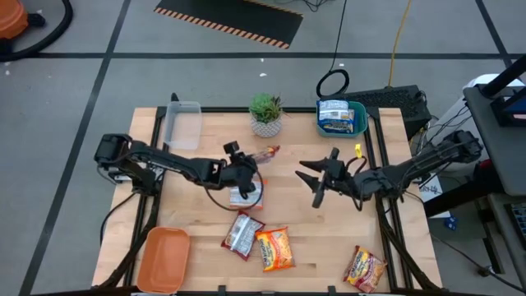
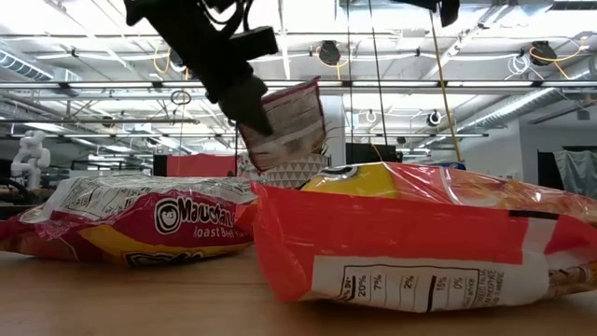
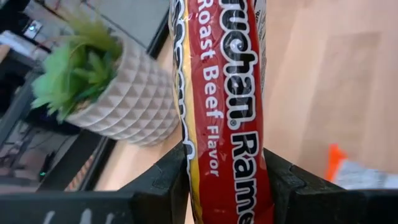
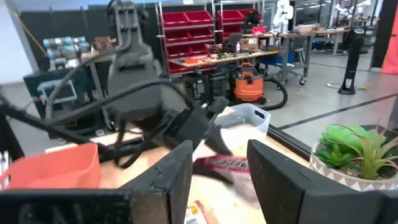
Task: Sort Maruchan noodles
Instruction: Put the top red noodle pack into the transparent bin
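Three packets lie along the near edge of the table: a red-silver packet touching an orange-yellow packet near the middle, and a second orange-yellow packet apart at the near right corner. An orange tray sits at the near left corner.

At mid-table the left gripper holds a red roast-beef packet. In the left wrist view the two dark fingers press on either side of it, so the jaws are clamped on the packet, which stands on edge between them and extends well beyond the fingertips. The low view shows this packet lifted clear of the wood (tilted, hanging below the gripper).

Under that gripper, a red-white packet lies flat on the table.

The right gripper hovers at mid-table to the right, well apart from every packet. Its jaws stand apart with nothing between them; the right wrist view shows a clear gap between its fingers, with the left arm visible through it.

At the far edge stand a clear tray on the left, a potted plant in the middle and a teal tray on the right. The teal tray holds blue-white packets (how many are stacked there cannot be told).
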### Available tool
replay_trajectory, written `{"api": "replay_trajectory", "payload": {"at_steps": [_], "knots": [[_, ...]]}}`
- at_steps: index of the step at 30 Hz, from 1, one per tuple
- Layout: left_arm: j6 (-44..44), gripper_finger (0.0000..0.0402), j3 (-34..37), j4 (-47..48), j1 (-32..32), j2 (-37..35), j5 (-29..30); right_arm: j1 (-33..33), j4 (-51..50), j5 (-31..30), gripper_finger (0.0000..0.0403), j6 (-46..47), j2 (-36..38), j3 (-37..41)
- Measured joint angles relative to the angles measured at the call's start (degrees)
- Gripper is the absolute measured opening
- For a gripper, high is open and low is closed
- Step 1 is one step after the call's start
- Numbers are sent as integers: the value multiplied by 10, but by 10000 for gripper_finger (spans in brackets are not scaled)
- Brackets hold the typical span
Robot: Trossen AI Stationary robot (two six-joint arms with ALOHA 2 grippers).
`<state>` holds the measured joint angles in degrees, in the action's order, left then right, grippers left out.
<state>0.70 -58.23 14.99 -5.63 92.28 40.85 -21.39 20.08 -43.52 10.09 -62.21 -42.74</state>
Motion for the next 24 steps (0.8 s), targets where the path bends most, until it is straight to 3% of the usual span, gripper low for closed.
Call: {"api": "replay_trajectory", "payload": {"at_steps": [8,16,24], "knots": [[42,136,1,191,63,-45,14,-28,-3,1,149,-5,9,0],[125,136,0,290,118,-62,35,-110,-2,33,147,10,56,0],[236,136,0,358,147,-62,60,-179,-3,31,146,-49,77,0]]}}
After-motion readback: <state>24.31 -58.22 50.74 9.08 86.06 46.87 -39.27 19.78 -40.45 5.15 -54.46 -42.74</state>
